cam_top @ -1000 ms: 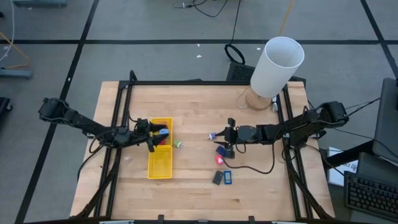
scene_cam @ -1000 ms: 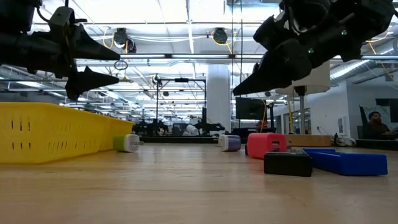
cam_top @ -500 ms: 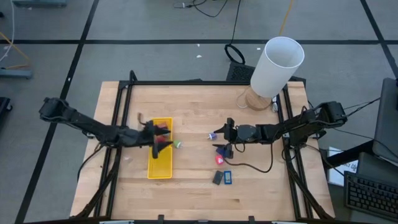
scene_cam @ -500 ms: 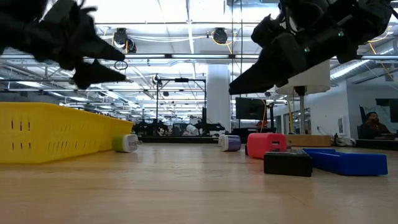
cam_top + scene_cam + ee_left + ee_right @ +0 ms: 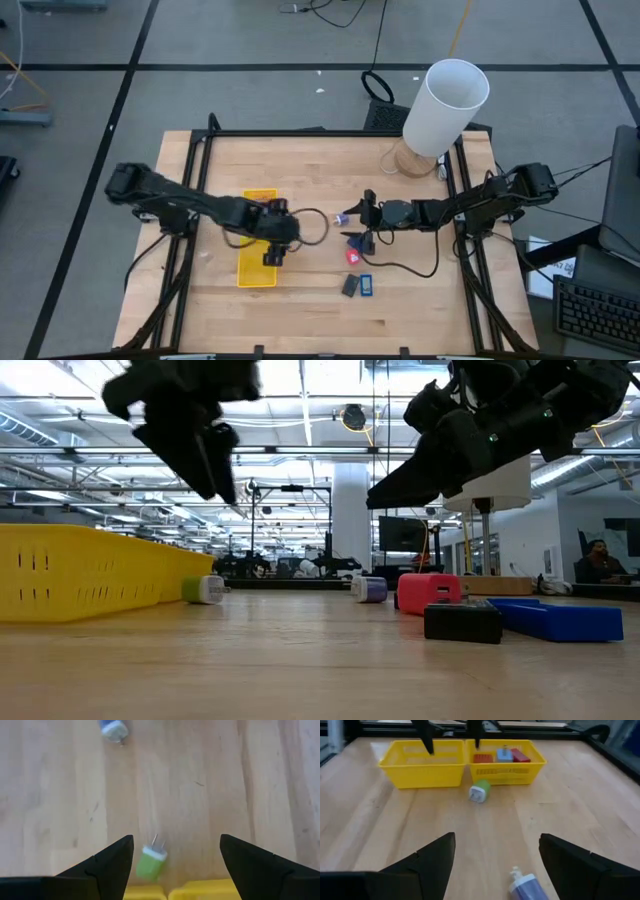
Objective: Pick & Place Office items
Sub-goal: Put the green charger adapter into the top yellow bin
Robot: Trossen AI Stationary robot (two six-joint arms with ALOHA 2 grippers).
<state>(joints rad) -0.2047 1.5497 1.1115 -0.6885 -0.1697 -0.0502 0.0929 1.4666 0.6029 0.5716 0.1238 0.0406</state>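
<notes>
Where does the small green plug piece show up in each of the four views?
High view: green plug just right of the yellow tray.
Low view: at the tray's far end.
Left wrist view: between the claw tips.
Right wrist view: before the tray.
Shared landmark: the yellow tray.

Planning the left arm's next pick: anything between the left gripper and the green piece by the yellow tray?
Nothing visible. The left gripper is open above the green piece, which lies on bare table just off the yellow tray. The lilac piece lies well beyond.
</notes>
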